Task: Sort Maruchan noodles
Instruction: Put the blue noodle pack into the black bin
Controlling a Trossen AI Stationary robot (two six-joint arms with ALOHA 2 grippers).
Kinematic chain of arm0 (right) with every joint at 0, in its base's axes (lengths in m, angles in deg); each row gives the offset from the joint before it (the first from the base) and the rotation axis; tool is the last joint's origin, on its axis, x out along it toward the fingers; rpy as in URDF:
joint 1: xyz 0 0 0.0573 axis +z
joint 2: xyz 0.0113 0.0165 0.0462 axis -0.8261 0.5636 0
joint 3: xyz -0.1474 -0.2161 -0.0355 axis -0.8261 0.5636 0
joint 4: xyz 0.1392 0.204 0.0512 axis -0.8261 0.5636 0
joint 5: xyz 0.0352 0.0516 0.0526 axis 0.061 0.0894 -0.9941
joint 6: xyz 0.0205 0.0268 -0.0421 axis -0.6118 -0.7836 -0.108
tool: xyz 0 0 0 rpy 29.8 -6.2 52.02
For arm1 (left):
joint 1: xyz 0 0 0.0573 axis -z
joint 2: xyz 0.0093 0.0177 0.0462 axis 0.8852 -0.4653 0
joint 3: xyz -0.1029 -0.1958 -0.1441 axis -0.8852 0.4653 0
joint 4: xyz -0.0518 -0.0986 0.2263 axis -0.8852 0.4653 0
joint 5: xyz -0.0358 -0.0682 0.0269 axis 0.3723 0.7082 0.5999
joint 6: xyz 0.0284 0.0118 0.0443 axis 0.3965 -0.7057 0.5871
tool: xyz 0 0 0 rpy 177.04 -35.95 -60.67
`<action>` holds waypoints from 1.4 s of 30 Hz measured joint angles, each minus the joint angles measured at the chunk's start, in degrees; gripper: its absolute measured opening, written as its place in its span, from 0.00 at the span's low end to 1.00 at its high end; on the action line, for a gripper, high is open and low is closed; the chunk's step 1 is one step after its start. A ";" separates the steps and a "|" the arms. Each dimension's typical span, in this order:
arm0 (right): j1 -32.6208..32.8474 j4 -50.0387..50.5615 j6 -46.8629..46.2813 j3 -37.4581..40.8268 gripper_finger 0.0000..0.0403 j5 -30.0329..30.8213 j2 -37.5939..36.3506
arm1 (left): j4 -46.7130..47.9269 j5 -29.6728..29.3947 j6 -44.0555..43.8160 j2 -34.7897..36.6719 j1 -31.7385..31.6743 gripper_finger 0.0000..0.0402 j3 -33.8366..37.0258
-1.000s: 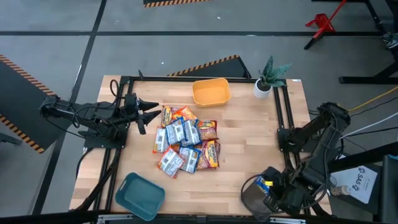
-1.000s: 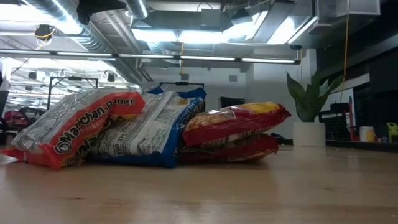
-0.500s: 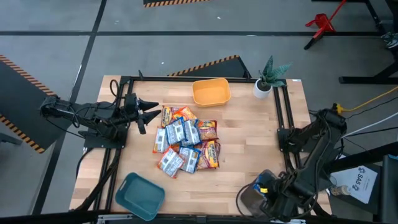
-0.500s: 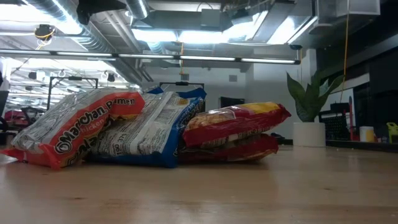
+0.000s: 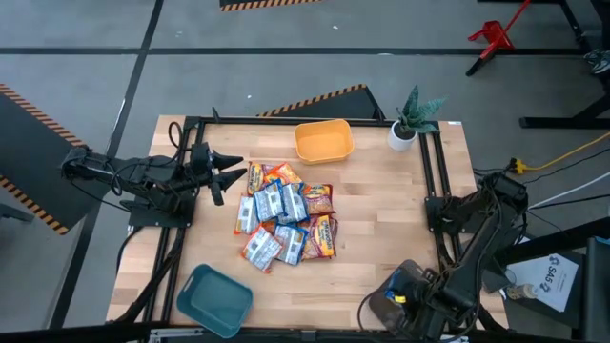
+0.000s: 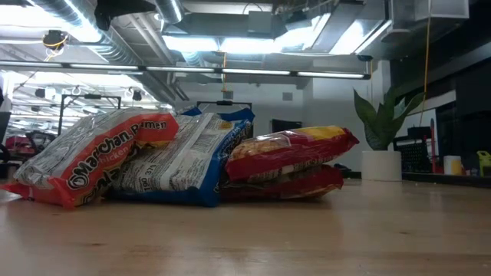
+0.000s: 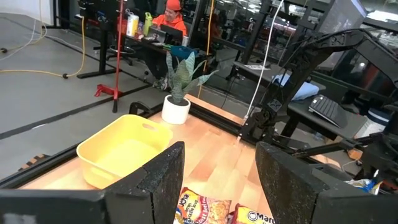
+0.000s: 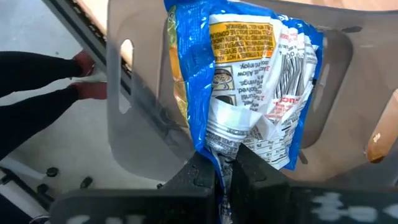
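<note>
**Blue packet pinched over the grey bin**

The right gripper, jaws clamped tight on a blue-white noodle packet, hangs over the grey bin at the tabletop's near right corner. The left gripper, jaws spread wide and empty, waits at the left edge, just beside the remaining noodle pile mid-tabletop.

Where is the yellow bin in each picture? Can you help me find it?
High view: the yellow bin sits at the table's far edge, just left of the potted plant.
Low view: not in it; the pile of noodle packets fills the middle, with the plant at right.
Left wrist view: the bin is at left, beside the same plant.
Right wrist view: not in it.
Shared landmark: the potted plant.
</note>
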 joint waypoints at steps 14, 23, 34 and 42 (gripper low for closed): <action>0.00 -1.97 4.08 0.00 0.35 2.56 -0.01 | 0.00 -0.31 -0.07 -0.01 0.00 0.48 0.00; -0.02 -8.18 6.82 0.00 0.41 3.21 -0.01 | 0.00 -0.66 -0.05 -0.02 0.00 0.48 0.00; -0.02 -9.63 8.03 0.00 0.35 6.35 2.67 | -0.01 -1.27 -0.04 -0.01 0.00 0.48 0.00; -0.03 -9.65 9.70 0.02 0.34 6.15 6.47 | 0.00 -1.44 -0.04 -0.02 -0.02 0.48 0.00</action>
